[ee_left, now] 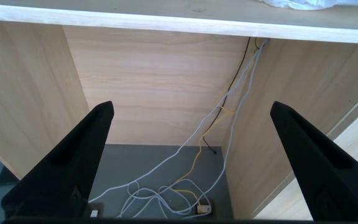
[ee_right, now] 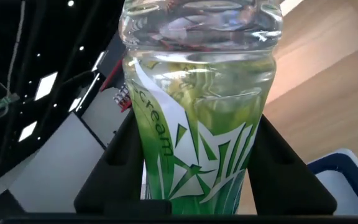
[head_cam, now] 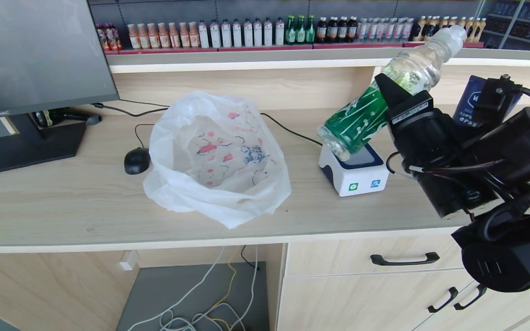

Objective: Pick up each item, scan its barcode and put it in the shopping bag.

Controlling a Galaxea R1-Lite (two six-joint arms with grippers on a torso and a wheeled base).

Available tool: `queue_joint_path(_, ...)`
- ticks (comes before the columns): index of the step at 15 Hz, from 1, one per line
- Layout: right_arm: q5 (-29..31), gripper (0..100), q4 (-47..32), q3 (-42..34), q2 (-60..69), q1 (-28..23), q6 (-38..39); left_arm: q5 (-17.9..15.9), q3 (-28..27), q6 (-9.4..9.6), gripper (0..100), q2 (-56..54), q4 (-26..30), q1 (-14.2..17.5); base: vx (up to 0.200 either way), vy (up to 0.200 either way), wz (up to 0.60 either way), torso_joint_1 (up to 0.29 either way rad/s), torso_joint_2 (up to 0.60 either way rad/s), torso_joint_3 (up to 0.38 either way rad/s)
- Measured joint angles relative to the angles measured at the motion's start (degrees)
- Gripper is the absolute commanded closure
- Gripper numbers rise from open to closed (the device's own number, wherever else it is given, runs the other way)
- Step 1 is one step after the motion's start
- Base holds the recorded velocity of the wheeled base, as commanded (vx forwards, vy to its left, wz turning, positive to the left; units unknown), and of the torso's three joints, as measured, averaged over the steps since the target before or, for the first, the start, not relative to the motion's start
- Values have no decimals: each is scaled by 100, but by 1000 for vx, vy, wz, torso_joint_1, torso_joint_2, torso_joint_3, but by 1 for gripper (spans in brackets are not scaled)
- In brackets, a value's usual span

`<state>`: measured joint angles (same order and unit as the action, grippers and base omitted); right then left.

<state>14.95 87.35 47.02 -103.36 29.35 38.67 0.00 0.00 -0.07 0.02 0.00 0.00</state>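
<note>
A clear plastic bottle with a green label (head_cam: pixel 375 99) is held tilted in the air, its base just above the white scanner box (head_cam: pixel 354 172). My right gripper (head_cam: pixel 396 94) is shut on the bottle's middle; in the right wrist view the bottle (ee_right: pixel 197 124) stands between the two black fingers (ee_right: pixel 126 162). The white shopping bag (head_cam: pixel 216 158) lies open on the counter to the scanner's left. My left gripper (ee_left: pixel 191 155) hangs open below the counter edge, with nothing between its fingers, facing the space under the desk.
A monitor (head_cam: pixel 35 50) on a black stand is at the counter's back left, with a black mouse (head_cam: pixel 137 161) beside the bag. A dark blue item (head_cam: pixel 469 103) stands behind my right arm. Cables (ee_left: pixel 179 193) trail under the counter. Drawers (head_cam: pixel 405 259) sit below right.
</note>
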Motion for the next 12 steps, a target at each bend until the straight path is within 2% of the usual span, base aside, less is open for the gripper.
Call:
queue_joint_path(2,289,100,-512,166,-2,-59,668,0,0,0,0,0,2,-5,0,0,0,0,0,0)
queue_joint_path(5,355,100,-756,304,-7,-111,1174,0,0,0,0,0,0,-2,0,0,0,0,0,0)
queue_joint_path(12,656,100,-1938,890,-63,-430,2347,0,0,0,0,0,0,0,0,0,0,0,0,0)
